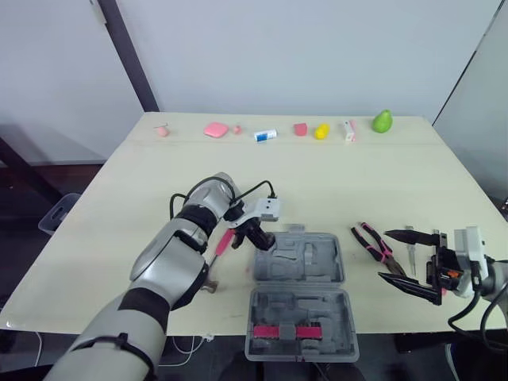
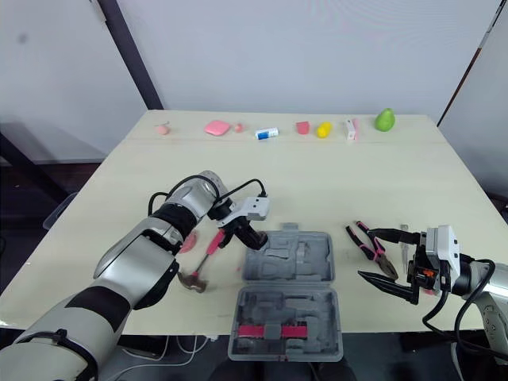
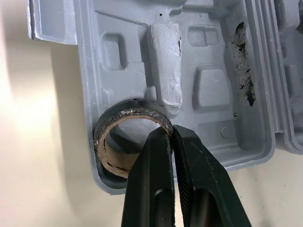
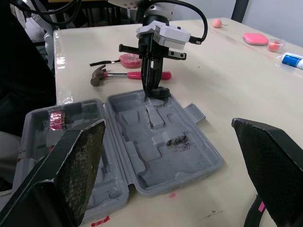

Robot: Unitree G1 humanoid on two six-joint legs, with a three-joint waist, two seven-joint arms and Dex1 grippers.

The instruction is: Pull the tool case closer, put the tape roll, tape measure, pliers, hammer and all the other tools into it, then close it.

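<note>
**Left tool seating the tape roll in the open tool case**

The left tool (image 3: pixel 171 131) has its fingers pressed together on the wall of the tape roll (image 3: pixel 132 112). One finger appears to sit inside the ring and the other outside. The roll lies hole-up in the corner pocket of the grey tool case (image 1: pixel 317 262), in the half farther from the robot and on the hammer (image 2: pixel 213 242) side. To finish well, I would press the roll down until it sits level in the pocket. Then part the fingers only a little and lift straight up, so the inner finger does not drag the roll out. The right tool (image 1: pixel 385 255) is spread wide over the worktop (image 1: pixel 317 182), just beside the pliers (image 1: pixel 369 238).
</note>
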